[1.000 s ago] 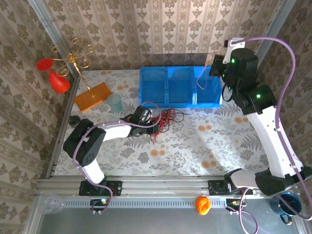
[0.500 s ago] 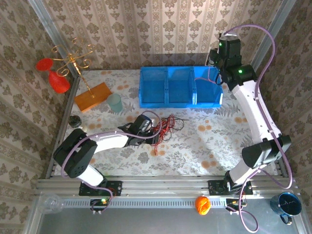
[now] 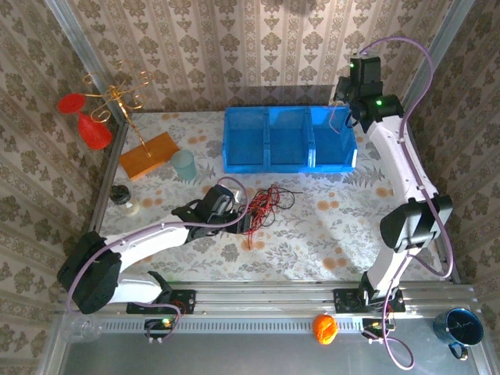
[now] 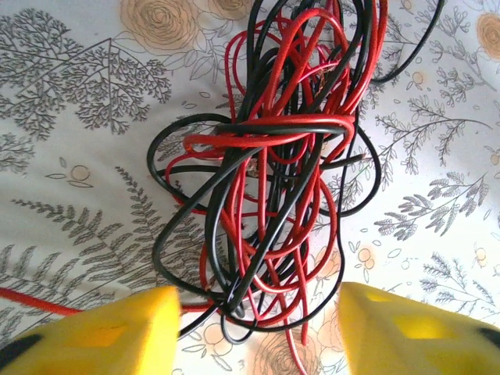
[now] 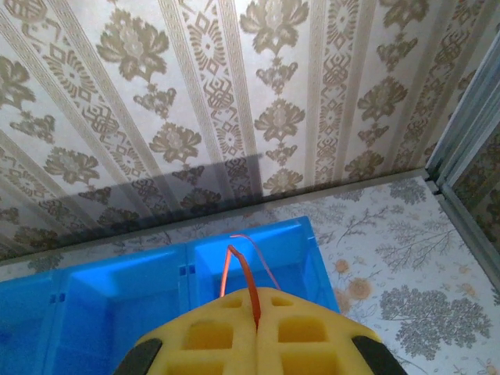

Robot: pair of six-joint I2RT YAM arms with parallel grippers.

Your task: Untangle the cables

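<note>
cables (image 4: pixel 273 180) lie bunched just ahead of the left end effector (image 4: pixel 258 303), seemingly untouched.

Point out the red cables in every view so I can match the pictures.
Top external: red cables in the tangle at table centre, in front of the blue bin.
Left wrist: red cables knotted with black cables mid-frame, above the open left fingers.
Right wrist: one red strand loops up from the shut right fingers, over the blue bin.
Shared landmark: the floral tablecloth.
</note>
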